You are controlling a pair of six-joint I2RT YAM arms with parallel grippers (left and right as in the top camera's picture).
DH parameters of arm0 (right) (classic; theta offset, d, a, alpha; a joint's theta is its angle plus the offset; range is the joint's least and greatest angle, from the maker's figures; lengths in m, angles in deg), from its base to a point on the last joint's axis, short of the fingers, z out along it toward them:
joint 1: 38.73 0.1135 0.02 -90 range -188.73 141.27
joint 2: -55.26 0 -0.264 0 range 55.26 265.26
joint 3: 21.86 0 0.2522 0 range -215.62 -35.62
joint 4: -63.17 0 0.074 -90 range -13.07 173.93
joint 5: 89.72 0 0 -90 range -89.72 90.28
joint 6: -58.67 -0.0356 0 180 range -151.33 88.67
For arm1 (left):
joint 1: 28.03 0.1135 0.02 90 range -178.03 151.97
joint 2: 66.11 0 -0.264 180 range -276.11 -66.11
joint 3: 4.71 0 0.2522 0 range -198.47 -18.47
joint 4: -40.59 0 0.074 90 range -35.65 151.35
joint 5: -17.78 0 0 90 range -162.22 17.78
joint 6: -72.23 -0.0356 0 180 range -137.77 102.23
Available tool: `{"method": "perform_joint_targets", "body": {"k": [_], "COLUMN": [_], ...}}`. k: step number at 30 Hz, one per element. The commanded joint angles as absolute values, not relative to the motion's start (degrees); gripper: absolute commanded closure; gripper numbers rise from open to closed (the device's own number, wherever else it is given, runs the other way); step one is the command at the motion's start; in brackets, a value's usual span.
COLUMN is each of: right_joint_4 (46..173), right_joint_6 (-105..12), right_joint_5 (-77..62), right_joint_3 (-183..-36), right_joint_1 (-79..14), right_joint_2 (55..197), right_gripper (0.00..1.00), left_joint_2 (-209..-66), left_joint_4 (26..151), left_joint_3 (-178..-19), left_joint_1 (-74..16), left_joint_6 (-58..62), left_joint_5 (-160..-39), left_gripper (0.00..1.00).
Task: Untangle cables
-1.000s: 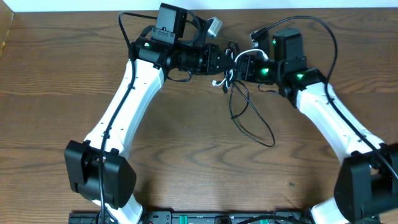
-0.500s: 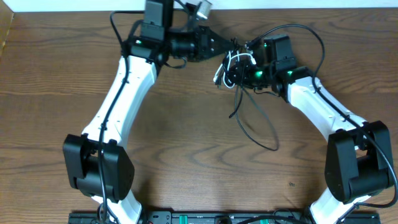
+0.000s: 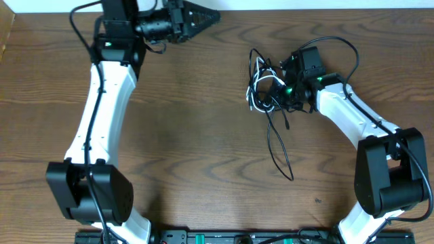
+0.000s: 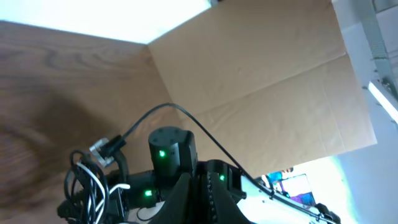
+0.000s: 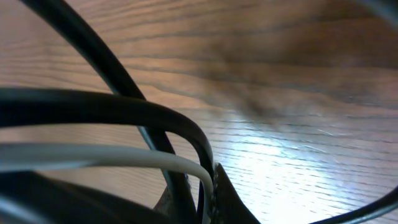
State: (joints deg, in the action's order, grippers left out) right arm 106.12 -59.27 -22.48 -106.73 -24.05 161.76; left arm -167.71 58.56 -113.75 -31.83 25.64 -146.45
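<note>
**Cables**
- Located at 1 o'clock on the table, bunched in one tangled knot.
- Made up of several black strands plus one white cable, the latter on the 9 o'clock side of the knot.
- Extended toward 6 o'clock by a long black loop, lying flat on the wood.
- Seen from the left wrist at 8 o'clock of the frame, against the right arm.

**Right gripper**
- Set into the 3 o'clock side of the knot, touching it.
- Closed to a narrow pinch in the right wrist view.
- Clamped on the cables, with a black strand and the white cable running down into the pinch.

**Left gripper**
- Held at 11 o'clock, over the far edge of the table and well apart from the knot.
- Pointed toward 3 o'clock.
- Jaws pressed together to a point in both the overhead and left wrist views, with nothing visible between them.

**Background**
- Cardboard wall at 12 to 2 o'clock in the left wrist view, behind the right arm.
</note>
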Motion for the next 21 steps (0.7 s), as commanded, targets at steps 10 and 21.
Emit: {"method": "perform_joint_targets", "body": {"k": [10, 21], "right_joint_4": [105.6, 105.8], "right_joint_6": [-52.0, -52.0], "right_joint_5": [-27.5, -27.8], "right_joint_3": [-106.3, -106.3], "right_joint_1": [-24.1, -24.0], "right_joint_2": [161.8, 161.8], "right_gripper": [0.99, 0.98], "left_joint_2": [-165.3, -166.1], "left_joint_4": [98.9, 98.0], "left_joint_3": [-114.8, -106.6], "left_joint_1": [-39.0, -44.3], "left_joint_6": [-0.4, 2.5], "left_joint_5": [-111.1, -105.4], "left_gripper": [0.93, 0.89]}}
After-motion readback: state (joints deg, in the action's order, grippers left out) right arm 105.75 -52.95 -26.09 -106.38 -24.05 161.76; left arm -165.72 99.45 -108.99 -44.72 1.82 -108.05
